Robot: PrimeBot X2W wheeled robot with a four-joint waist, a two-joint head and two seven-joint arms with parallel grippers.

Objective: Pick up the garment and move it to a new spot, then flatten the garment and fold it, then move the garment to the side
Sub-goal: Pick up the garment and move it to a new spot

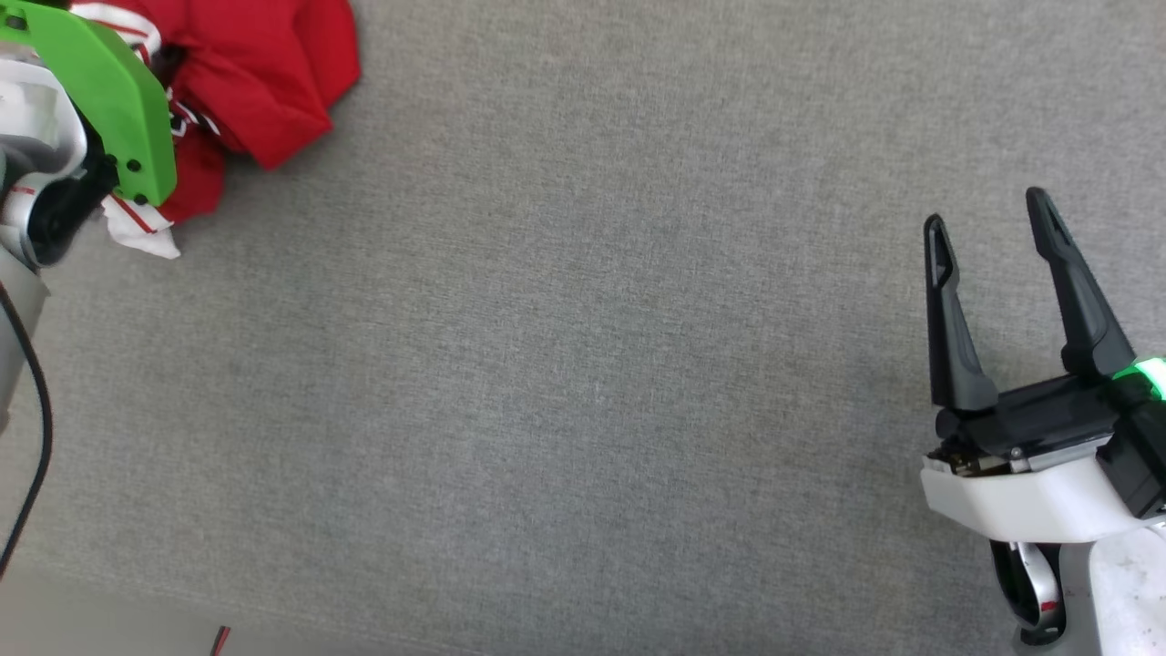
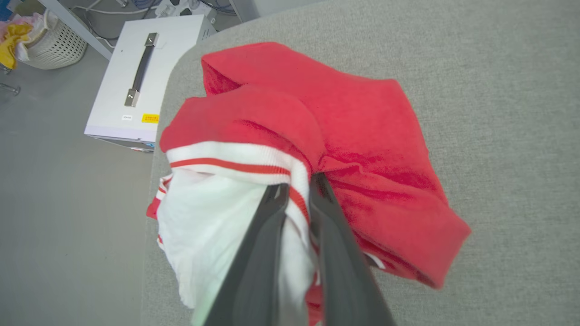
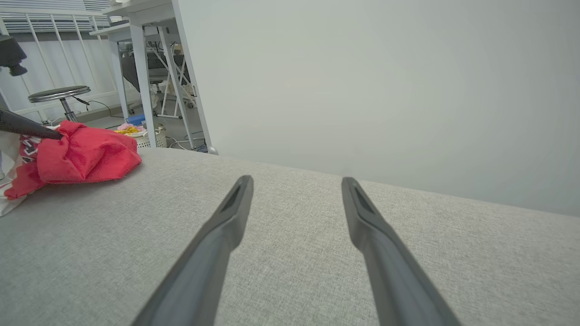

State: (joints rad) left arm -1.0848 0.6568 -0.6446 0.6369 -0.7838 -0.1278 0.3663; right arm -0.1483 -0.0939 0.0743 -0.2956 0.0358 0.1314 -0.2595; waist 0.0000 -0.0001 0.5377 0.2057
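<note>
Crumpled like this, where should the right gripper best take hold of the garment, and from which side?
Probably the raised red fold of the garment facing mid-table, coming from the robot's right: it bulges free, while the left gripper pinches the white striped sleeve hem at the table edge. The right gripper is open.

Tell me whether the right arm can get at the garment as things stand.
Probably, though it is a far stretch: only bare grey surface lies between the open right tool and the garment, whose white part the left tool pinches.
</note>
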